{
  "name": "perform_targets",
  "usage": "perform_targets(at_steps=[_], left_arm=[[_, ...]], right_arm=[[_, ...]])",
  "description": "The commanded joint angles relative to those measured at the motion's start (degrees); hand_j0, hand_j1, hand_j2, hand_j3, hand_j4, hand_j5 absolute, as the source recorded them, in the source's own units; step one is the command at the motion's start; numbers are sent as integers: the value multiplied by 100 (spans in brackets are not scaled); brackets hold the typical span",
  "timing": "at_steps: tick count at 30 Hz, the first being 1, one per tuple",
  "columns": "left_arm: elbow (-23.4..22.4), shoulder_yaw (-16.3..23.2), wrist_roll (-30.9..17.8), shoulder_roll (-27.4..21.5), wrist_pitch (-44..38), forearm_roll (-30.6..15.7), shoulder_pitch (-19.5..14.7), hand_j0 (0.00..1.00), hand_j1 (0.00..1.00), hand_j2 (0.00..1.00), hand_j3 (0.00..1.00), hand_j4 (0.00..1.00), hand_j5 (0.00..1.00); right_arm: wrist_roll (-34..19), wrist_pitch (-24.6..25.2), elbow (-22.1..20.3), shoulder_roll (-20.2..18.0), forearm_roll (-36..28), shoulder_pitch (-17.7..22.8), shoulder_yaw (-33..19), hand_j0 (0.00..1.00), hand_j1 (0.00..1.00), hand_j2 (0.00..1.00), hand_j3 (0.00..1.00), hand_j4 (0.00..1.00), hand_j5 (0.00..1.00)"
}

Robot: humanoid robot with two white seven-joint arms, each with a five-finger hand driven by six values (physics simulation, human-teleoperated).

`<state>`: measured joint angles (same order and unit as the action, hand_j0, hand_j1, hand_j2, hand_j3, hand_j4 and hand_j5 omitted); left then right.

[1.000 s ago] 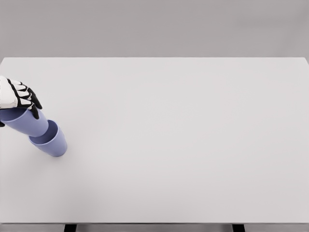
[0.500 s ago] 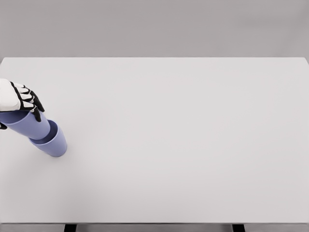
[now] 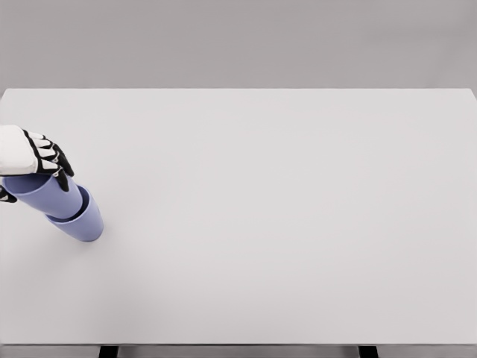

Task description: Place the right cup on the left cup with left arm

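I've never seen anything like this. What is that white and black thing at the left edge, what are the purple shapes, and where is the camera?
This is a computer-simulated scene, seen from a camera on a humanoid robot's head, looking down at a pale table. The white and black thing is the robot's left hand, a five-finger hand coming in from the left edge. Its fingers are wrapped around the rim of a purple cup, the upper cup. That cup's bottom sits inside a second purple cup standing on the table, so the two are nested, the held one leaning towards the hand. The robot's right hand is not in the picture.
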<state>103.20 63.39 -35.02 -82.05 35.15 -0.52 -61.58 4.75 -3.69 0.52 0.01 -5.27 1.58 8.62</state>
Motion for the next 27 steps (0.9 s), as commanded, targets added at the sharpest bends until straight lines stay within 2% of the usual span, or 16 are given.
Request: perform_targets(at_steps=[1, 16, 20, 27], left_arm=[[-1, -20, 2, 13, -15, -27, -12, 63, 63, 63, 63, 63, 63], [-1, -29, 2, 136, -15, -1, 102, 63, 63, 63, 63, 63, 63], [-1, -29, 2, 136, -15, 17, 102, 67, 67, 67, 67, 67, 67], [-1, -29, 2, 136, -15, 17, 102, 67, 67, 67, 67, 67, 67]], right_arm=[[0, 0, 0, -1, -1, 0, 0, 100, 100, 100, 100, 100, 100], [0, 0, 0, -1, -1, 0, 0, 100, 100, 100, 100, 100, 100], [0, 0, 0, -1, -1, 0, 0, 100, 100, 100, 100, 100, 100], [0, 0, 0, -1, -1, 0, 0, 100, 100, 100, 100, 100, 100]])
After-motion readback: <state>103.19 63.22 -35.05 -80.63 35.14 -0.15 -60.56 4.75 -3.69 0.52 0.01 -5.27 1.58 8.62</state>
